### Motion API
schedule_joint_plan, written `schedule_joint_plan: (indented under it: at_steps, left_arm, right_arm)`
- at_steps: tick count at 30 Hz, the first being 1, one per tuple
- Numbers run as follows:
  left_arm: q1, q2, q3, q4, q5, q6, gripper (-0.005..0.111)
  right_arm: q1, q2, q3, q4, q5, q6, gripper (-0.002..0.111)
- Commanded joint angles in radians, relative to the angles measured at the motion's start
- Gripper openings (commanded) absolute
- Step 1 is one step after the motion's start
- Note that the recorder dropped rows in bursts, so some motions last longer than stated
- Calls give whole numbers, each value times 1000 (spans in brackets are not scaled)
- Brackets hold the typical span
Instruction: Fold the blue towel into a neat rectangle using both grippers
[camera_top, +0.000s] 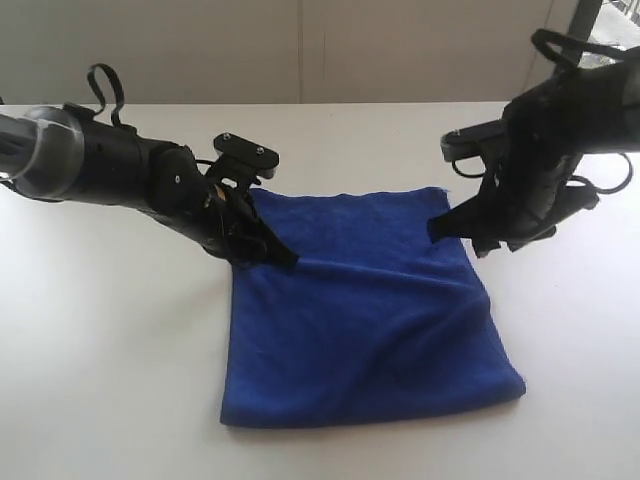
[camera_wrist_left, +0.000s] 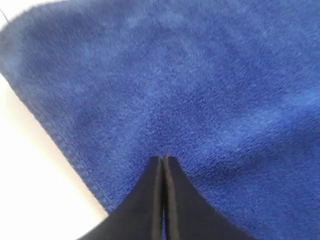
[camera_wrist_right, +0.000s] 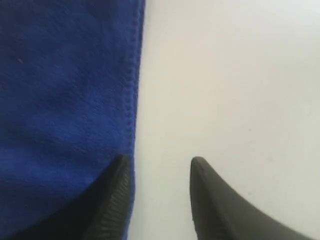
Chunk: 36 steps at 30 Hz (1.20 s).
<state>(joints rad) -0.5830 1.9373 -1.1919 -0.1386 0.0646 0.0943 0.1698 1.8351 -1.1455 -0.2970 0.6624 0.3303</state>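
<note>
The blue towel (camera_top: 370, 310) lies on the white table as a roughly square folded layer, its surface slightly rumpled. My left gripper (camera_top: 285, 260) has its tip over the towel, a little in from the left edge. In the left wrist view the left gripper (camera_wrist_left: 164, 159) is shut, its fingers pressed together with no cloth showing between them, above the blue towel (camera_wrist_left: 200, 75). My right gripper (camera_top: 458, 238) stands at the towel's back right corner. It is open (camera_wrist_right: 160, 162) astride the hem of the towel (camera_wrist_right: 65, 75): one finger (camera_wrist_right: 117, 185) over cloth, the other over bare table.
The white table (camera_top: 120, 350) extends around the towel on all sides. A pale wall runs behind its far edge. Black cables loop above both arms.
</note>
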Motion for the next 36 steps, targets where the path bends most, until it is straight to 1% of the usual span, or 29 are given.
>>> schedule_joint_plan:
  at_steps: [1, 3, 6, 10, 15, 18, 24, 30, 36]
  left_arm:
    - [4, -76, 4, -2, 38, 36, 0]
    - [4, -100, 4, -2, 81, 36, 0]
    - [-9, -119, 4, -10, 182, 36, 0]
    - [-49, -123, 6, -10, 291, 45, 0]
    - [-115, -121, 18, -14, 313, 45, 0]
    - [-140, -115, 18, -16, 329, 43, 0]
    - [-139, -62, 18, -16, 406, 36, 0]
    - [-139, 10, 18, -45, 436, 36, 0]
    - [-139, 18, 18, -46, 544, 45, 0]
  right_arm:
    - [-1, -42, -5, 176, -59, -211, 27]
    - [-1, -37, -5, 292, -88, -345, 17]
    - [-1, -2, -9, 391, -144, -398, 0]
    - [-1, 55, -20, 398, -157, -400, 0]
    - [-1, 102, -22, 413, -225, -400, 0]
    - [-1, 111, -22, 440, -279, -400, 0]
    - [-1, 113, -22, 448, -320, -407, 0]
    - [-1, 160, -24, 449, -327, -414, 0]
    - [-1, 213, -60, 458, -297, -414, 0]
